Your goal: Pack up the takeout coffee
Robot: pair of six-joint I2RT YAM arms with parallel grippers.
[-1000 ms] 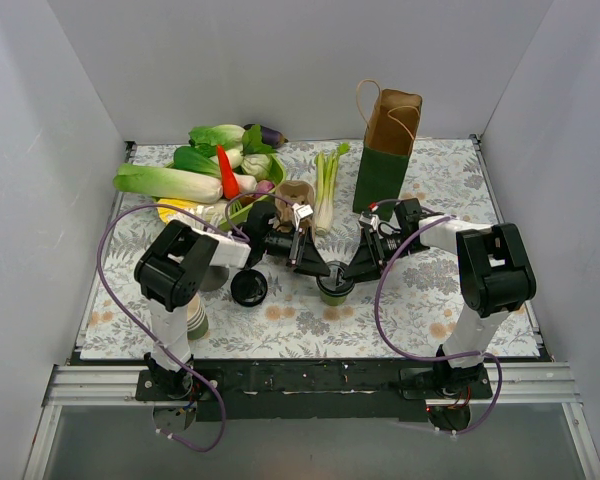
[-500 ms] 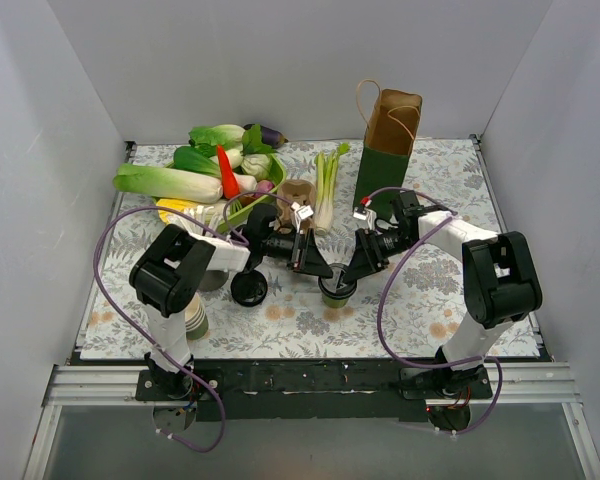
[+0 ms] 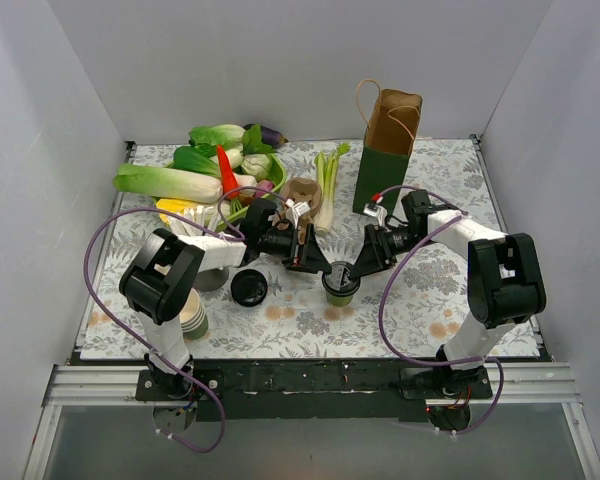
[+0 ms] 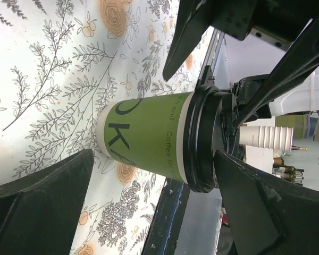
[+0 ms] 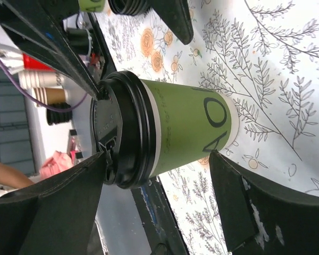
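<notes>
The coffee cup (image 3: 340,291) stands upright on the worktop (image 3: 430,295), near the middle and in front of the paper bag (image 3: 385,155), with its black lid (image 4: 202,139) sitting flat on the rim. My left gripper (image 3: 318,265) is on one side of it and my right gripper (image 3: 366,262) on the other, both pointing in at the cup from opposite directions. Both are spread wide: in each wrist view the cup sits between the fingers with one finger reaching the black lid, but neither gripper is holding it. I judge the lid to be seated, which would explain why both are open around the cup rather than pinching it. The bag stands upright at the back with its mouth open, on my right arm's side, so that arm looks better placed to carry the cup in. A spare lid (image 3: 248,288) lies on the worktop to the left, well clear of the cup.
</notes>
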